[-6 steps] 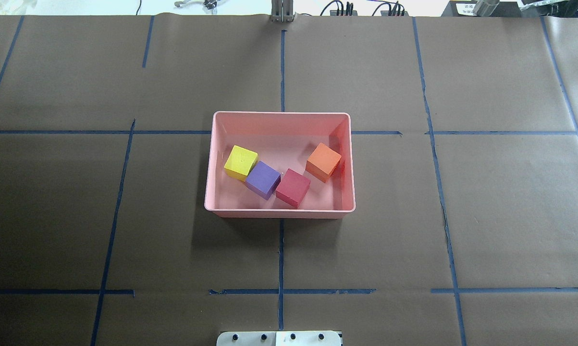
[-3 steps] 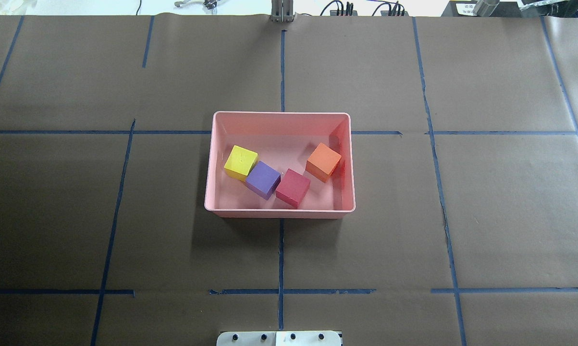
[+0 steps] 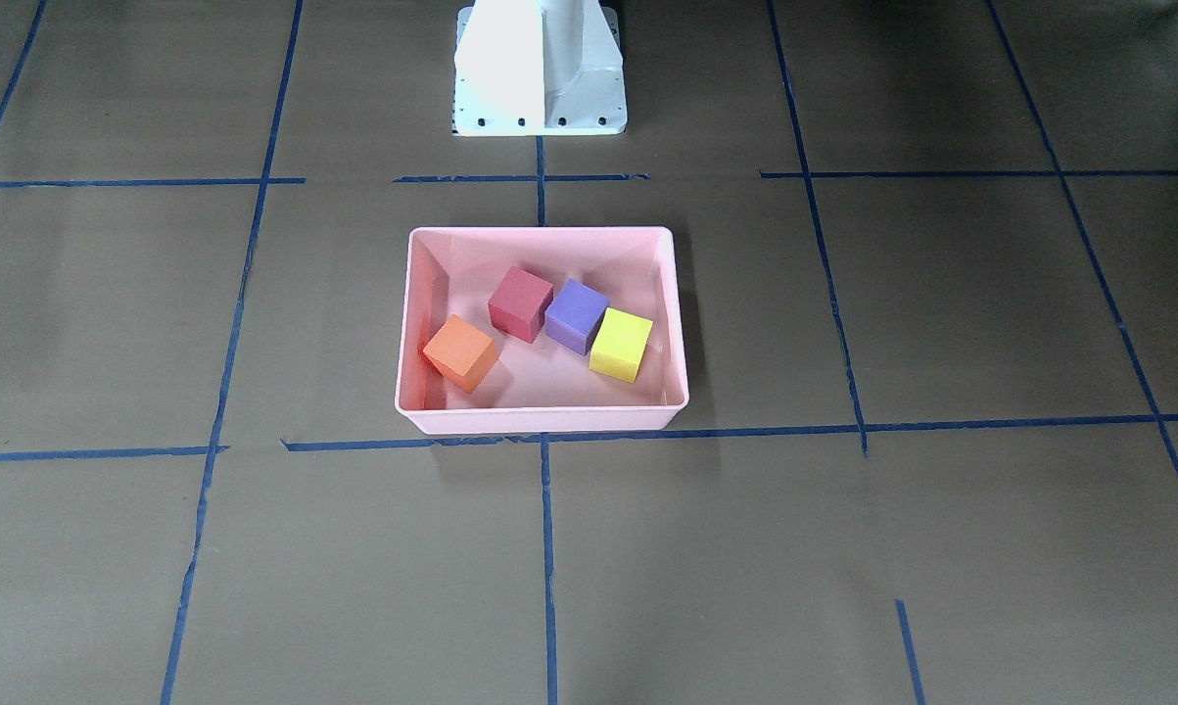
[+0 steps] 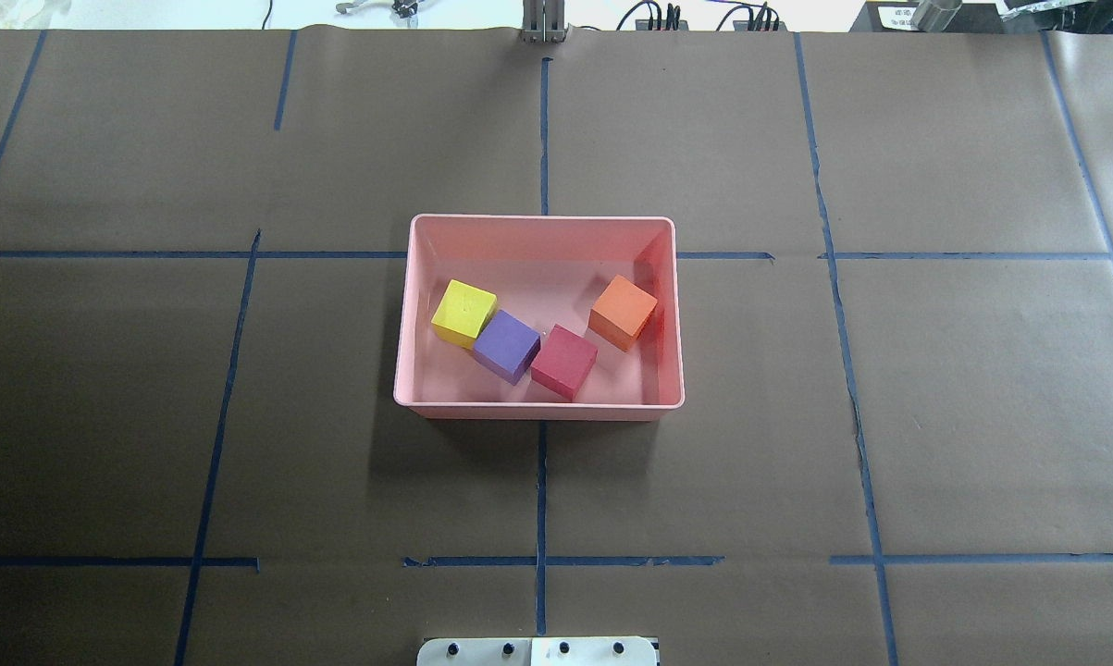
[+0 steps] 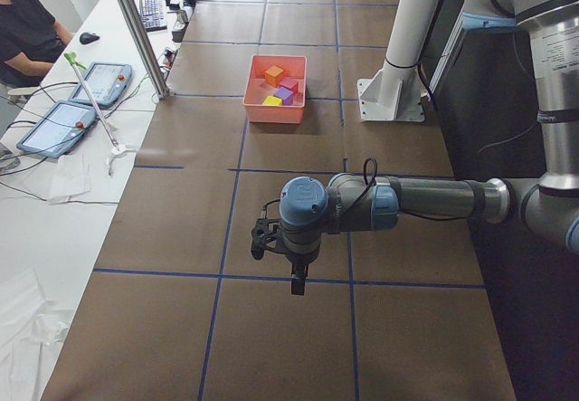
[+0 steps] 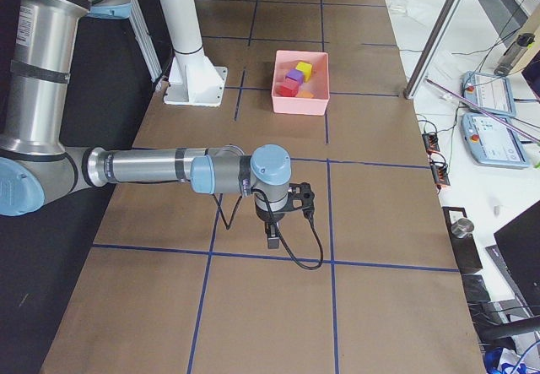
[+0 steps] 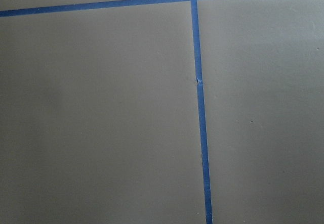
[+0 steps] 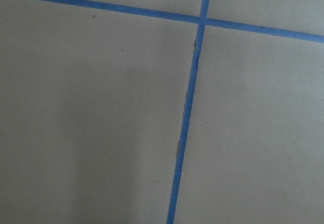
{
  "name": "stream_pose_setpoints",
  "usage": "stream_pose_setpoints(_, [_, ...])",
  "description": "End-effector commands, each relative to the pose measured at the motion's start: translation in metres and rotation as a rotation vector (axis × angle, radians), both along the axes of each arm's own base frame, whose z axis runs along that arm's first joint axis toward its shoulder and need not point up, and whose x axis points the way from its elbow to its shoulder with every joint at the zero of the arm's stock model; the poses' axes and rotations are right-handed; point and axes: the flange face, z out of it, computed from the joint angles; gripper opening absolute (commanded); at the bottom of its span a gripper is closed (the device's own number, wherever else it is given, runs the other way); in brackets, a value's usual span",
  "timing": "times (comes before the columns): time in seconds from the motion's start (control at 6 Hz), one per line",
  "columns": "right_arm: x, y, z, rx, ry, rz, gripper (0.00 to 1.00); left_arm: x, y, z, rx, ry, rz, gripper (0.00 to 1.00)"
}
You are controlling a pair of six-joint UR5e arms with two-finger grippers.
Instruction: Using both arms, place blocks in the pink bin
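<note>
**Blocks:** 4, all in pink bin (image 4: 537,225), mid table (image 4: 241,416).
- Yellow block (image 4: 463,311), purple block (image 4: 506,344) and red block (image 4: 563,361) in a slanted row, each touching the next.
- Orange block (image 4: 623,311) apart from the row, just beside bin wall on robot's R side.

**Bins:** 1.

**Arms:** 2, in side views only.
- Left arm (image 5: 425,200) stretched low over table's L end. Left gripper (image 5: 298,281) pointing down, well apart from bin.
- Right arm (image 6: 152,168) likewise at R end. Right gripper (image 6: 273,237) pointing down.

**Hard to make out:**
- Fingers too small in side views. Can't tell if wide or narrow, either side.
- Wrist cams: only brown paper and crossed tape lines (image 7: 200,107).
- Upper arm parts cut off by frame edge.

**Around:** 1 white pedestal (image 3: 540,69). 1 person (image 5: 27,21), partly cut off. 2 tablets (image 5: 54,125) on side bench.
</note>
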Motion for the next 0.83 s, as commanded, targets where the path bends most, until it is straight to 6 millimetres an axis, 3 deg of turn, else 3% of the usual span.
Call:
stream_pose_setpoints(0.0, [-0.0022,-0.0005,0.0003,-0.001,-0.012,-0.003,1.0,0.0002,-0.0009,0.0025,-0.004,-0.002,0.003,1.0])
stream_pose_setpoints(0.67, [-0.003,0.001,0.0008,-0.004,-0.024,-0.006,1.0,0.0035,0.0037,0.0086,-0.039,0.002,0.01,1.0])
